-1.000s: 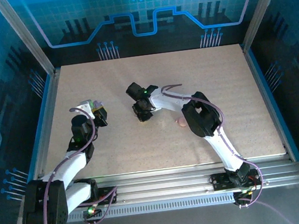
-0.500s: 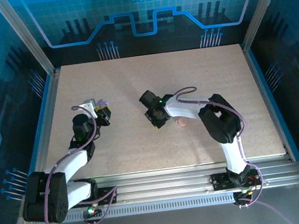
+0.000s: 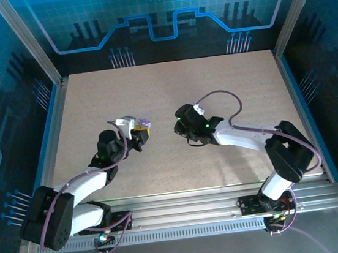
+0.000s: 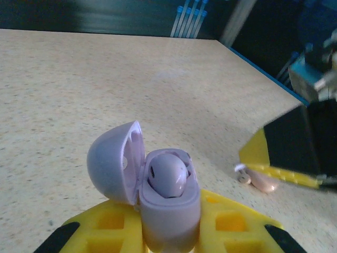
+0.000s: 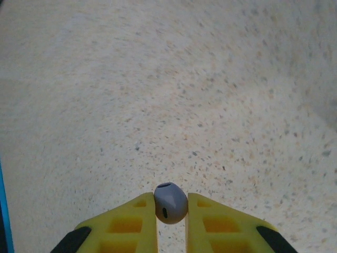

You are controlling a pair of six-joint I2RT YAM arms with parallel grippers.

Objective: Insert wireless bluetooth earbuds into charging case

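Since 1 s earlier the left arm has swung inward and the right gripper has risen and turned, so the left gripper (image 3: pixel 143 129) and right gripper (image 3: pixel 181 128) now face each other above the table (image 4: pixel 105 79). The left gripper is clamped on the case (image 4: pixel 168 211), its lid (image 4: pixel 113 163) tipped open to the left, with 1 earbud (image 4: pixel 167 176) already seated. The right gripper, near the case's right, pinches the 2nd earbud (image 5: pixel 170 203). Judged technique: centre this earbud over the free socket, which cannot be made out here, match its tilt, lower slowly, and release only once it is seated. No brand, label or writing is legible.
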